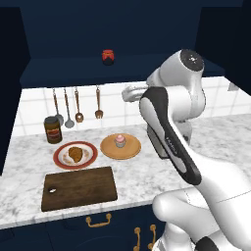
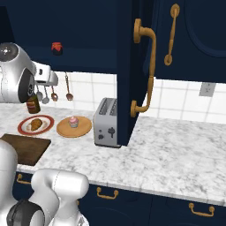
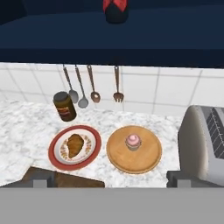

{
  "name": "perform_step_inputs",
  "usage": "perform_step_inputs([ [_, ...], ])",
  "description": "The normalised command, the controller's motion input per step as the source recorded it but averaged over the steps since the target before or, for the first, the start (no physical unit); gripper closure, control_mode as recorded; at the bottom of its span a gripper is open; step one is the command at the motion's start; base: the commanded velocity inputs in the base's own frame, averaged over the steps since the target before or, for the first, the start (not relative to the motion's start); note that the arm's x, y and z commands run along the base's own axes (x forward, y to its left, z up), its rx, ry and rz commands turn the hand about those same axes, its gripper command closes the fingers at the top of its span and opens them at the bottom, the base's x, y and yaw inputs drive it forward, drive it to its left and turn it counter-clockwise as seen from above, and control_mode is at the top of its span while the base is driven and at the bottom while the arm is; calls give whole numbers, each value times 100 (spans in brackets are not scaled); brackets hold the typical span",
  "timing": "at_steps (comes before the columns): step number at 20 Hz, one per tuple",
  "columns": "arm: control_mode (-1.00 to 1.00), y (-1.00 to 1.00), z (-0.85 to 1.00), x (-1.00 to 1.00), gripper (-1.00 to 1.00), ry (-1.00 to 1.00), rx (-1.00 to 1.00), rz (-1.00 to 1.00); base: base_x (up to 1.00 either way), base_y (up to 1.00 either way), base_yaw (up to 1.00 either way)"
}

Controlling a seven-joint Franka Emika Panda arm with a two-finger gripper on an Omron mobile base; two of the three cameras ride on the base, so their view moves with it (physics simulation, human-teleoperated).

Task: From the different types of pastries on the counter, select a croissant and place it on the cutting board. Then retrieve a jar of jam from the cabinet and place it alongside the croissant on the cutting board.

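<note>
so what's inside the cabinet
One jam jar stands on the shelf of the cabinet. The rest of the recess is dark, so anything deeper can't be seen.

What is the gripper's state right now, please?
Gripper: open, holding nothing, above the counter short of the croissant.

the white arm bends up high and then folds back down at its dark elbow. the gripper points forward and a bit down, its two dark fingertips spread wide apart, holding nothing.
</note>
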Motion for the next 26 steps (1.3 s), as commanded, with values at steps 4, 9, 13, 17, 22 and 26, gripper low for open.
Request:
perform_step_inputs([
  [4, -100, 14, -45, -25, -100, 0, 1, 1, 0, 0, 0],
  [9, -100, 10, 71, 17, -100, -10, 7, 1, 0, 0, 0],
  [13, -100, 27, 89, 32, -100, -22, 0, 0, 0, 0, 0],
  [17, -100, 1, -25, -2, -100, 1, -1, 1, 0, 0, 0],
  [22, -100, 0, -26, 4, -100, 3, -4, 0, 0, 0, 0],
  [26, -100, 0, 79, 94, -100, -1, 2, -11, 0, 0, 0],
])
